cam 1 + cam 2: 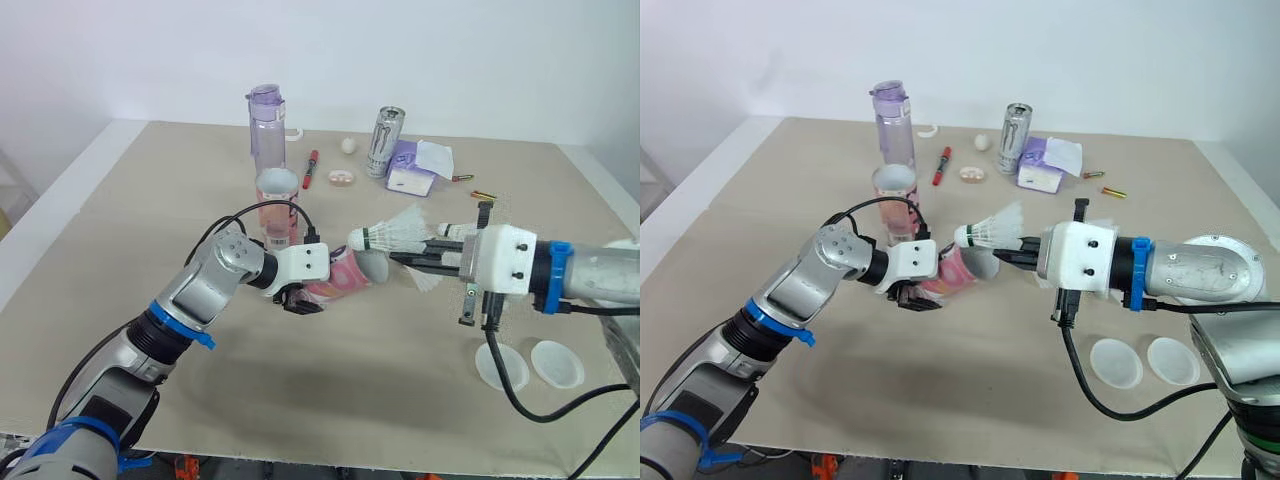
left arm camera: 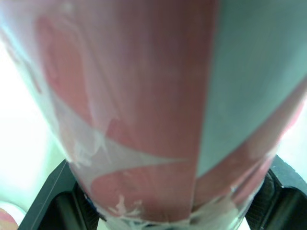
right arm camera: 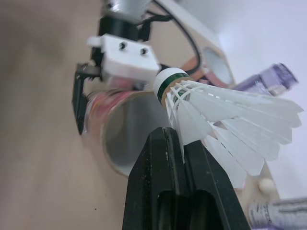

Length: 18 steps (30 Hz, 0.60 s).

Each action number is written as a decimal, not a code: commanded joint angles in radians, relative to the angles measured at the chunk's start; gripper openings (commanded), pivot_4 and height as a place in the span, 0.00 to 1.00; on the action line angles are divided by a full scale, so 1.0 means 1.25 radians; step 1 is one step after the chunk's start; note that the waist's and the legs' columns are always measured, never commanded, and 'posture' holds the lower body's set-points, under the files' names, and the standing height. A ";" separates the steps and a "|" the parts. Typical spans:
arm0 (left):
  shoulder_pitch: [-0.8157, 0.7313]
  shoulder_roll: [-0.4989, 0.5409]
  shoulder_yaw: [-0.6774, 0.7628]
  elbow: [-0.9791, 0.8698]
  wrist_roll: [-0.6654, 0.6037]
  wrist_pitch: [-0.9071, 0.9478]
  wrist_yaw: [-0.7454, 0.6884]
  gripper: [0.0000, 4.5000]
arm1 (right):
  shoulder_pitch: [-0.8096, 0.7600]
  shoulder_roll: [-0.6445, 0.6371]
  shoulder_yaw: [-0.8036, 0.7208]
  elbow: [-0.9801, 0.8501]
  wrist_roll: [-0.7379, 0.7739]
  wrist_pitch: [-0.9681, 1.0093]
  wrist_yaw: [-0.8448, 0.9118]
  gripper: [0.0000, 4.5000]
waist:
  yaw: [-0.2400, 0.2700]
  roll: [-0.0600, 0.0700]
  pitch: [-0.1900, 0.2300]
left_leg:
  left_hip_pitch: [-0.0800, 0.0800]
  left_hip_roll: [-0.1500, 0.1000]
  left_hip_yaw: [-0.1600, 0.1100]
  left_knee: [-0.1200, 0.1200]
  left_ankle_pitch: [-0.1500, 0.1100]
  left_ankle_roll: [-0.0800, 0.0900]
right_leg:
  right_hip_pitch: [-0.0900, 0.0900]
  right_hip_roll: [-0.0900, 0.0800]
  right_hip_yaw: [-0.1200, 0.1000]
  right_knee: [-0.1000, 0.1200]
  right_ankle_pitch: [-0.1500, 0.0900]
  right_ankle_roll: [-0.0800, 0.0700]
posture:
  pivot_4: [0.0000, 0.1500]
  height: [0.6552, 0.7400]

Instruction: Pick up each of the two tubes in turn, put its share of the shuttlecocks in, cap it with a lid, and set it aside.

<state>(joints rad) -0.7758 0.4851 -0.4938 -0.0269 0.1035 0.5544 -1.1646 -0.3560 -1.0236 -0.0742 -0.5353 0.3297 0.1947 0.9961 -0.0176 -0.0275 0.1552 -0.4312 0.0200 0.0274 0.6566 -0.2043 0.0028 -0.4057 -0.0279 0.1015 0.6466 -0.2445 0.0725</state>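
While the left gripper [image 1: 300, 297] clamps the pink tube [image 1: 345, 276] on its side above the table [image 1: 380, 410], open mouth facing right, the right gripper [image 3: 177, 140] pinches a shuttlecock [image 1: 392, 235] by its feathers, cork just beside that mouth. A second tube [image 1: 277, 206] stands upright just behind. Two lids [image 1: 501, 366] lie near right.
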 commanded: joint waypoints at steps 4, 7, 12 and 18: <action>0.015 0.004 -0.024 -0.010 0.005 0.043 0.002 0.74 | -0.007 0.000 0.000 0.037 -0.046 -0.063 0.024 0.01 | -0.001 0.000 0.000 | 0.001 0.001 0.000 0.000 0.000 0.000 | 0.000 0.001 0.000 0.000 0.001 -0.001 | 1.00 1.00; 0.019 0.005 -0.028 -0.011 0.007 0.043 0.006 0.74 | -0.003 -0.012 -0.025 0.059 -0.049 -0.088 0.039 0.01 | -0.001 0.000 0.000 | 0.001 0.001 0.000 0.000 0.000 0.000 | 0.000 0.002 0.000 0.001 0.001 -0.001 | 1.00 1.00; 0.020 0.003 -0.033 -0.013 0.009 0.043 0.008 0.74 | -0.019 -0.008 -0.008 0.065 -0.054 -0.099 0.047 0.01 | -0.001 0.000 0.000 | 0.001 0.001 0.000 0.000 0.000 0.000 | 0.000 0.001 0.000 0.001 0.000 -0.001 | 1.00 1.00; 0.020 0.002 -0.033 -0.017 0.007 0.044 0.012 0.74 | -0.032 0.025 0.040 0.048 -0.059 -0.079 0.041 0.01 | -0.001 0.000 0.000 | 0.001 0.001 0.000 0.000 0.000 0.000 | 0.000 0.002 0.000 0.001 0.001 -0.001 | 1.00 1.00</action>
<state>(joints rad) -0.7699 0.4874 -0.4982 -0.0523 0.1074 0.5958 -1.1450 -0.3732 -0.9953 -0.0187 -0.4466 0.2514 0.0886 1.0486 -0.0191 -0.0273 0.1552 -0.4299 0.0209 0.0276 0.6567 -0.2041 0.0027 -0.4055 -0.0260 0.1014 0.6474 -0.2435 0.0709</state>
